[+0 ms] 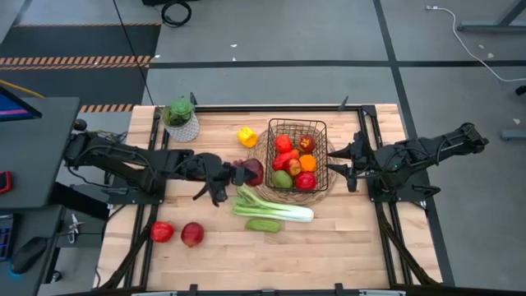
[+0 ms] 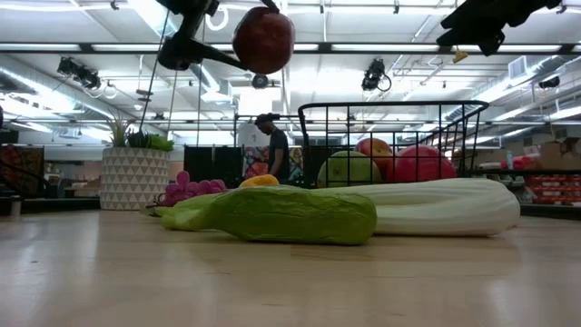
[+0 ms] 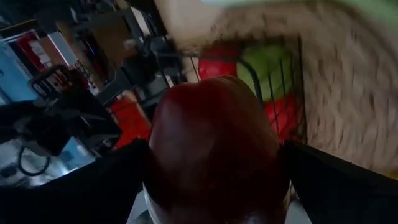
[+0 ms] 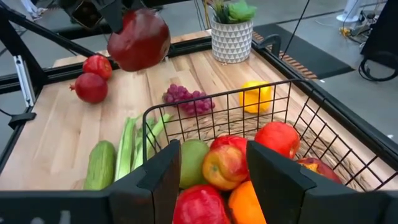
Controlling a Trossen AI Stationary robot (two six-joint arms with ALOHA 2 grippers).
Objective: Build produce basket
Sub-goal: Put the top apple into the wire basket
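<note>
The black wire basket (image 1: 297, 123) stands on a round woven mat (image 1: 261, 152) at the table's far middle. It holds red and green apples, an orange and a red pepper. My left gripper (image 1: 245, 173) is shut on a dark red apple (image 1: 254, 170), high above the table just left of the basket (image 4: 205, 118). My right gripper (image 4: 211, 180) stands open over the basket's right end with nothing between its fingers. A leek (image 1: 275, 207) and a cucumber (image 1: 263, 224) lie on the table in front of the basket. Purple grapes (image 4: 186, 99) and a yellow pepper (image 1: 246, 136) lie to its left. My left gripper pinches the dark red apple between its two fingers, which press on opposite sides of it (image 3: 155, 168). The fingers (image 3: 336, 186) come from the table's left, slanting a little downward. The apple (image 2: 263, 39) hangs clear of the table and of the basket.
A potted plant (image 1: 181, 119) stands at the far left of the table. Two red fruits (image 1: 177, 233) lie near the front left. Bare wood lies along the table's near edge and to the front right.
</note>
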